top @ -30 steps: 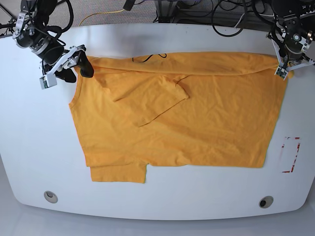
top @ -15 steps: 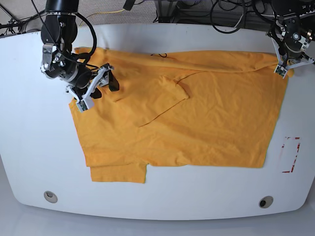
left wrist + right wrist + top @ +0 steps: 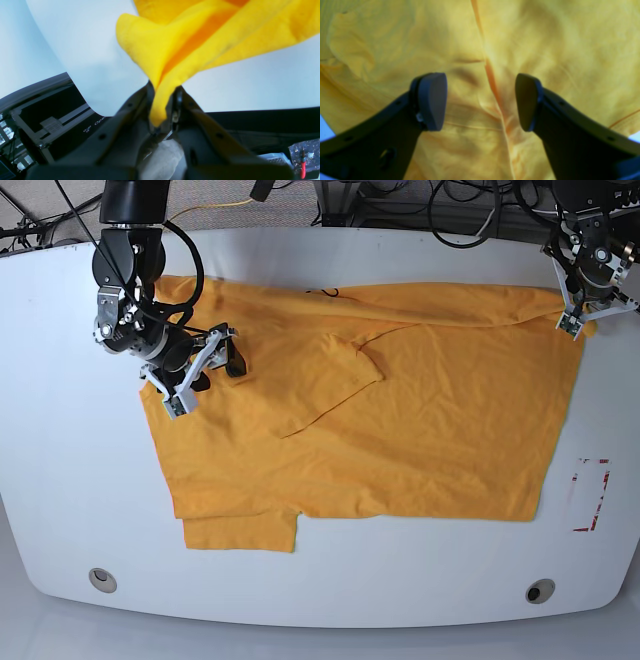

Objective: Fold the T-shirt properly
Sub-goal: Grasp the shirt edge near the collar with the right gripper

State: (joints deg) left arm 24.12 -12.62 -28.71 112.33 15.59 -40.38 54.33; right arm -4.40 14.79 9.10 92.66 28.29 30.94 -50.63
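Observation:
The orange-yellow T-shirt [image 3: 400, 420] lies spread on the white table [image 3: 60, 480]. One sleeve is folded inward over the body [image 3: 325, 385], and the other sticks out at the front left [image 3: 240, 532]. A bit of black script shows at the back edge [image 3: 322, 291]. My right gripper [image 3: 205, 370] hovers open over the shirt's left part. In the right wrist view its fingers [image 3: 431, 100] straddle a seam of the T-shirt [image 3: 492, 75], and the right gripper [image 3: 480, 101] holds nothing. My left gripper [image 3: 575, 325] is shut on the shirt's back right corner. In the left wrist view the left gripper [image 3: 162, 93] pinches a fold of the T-shirt [image 3: 180, 45].
A red-marked rectangle [image 3: 592, 495] lies on the table right of the shirt. Two round holes [image 3: 103, 579] [image 3: 540, 590] sit near the front edge. Cables [image 3: 460, 220] run behind the back edge.
My right gripper has swung from off the shirt's back left corner to over the shirt's left part. That corner now lies spread further back and left. The left gripper has stayed put.

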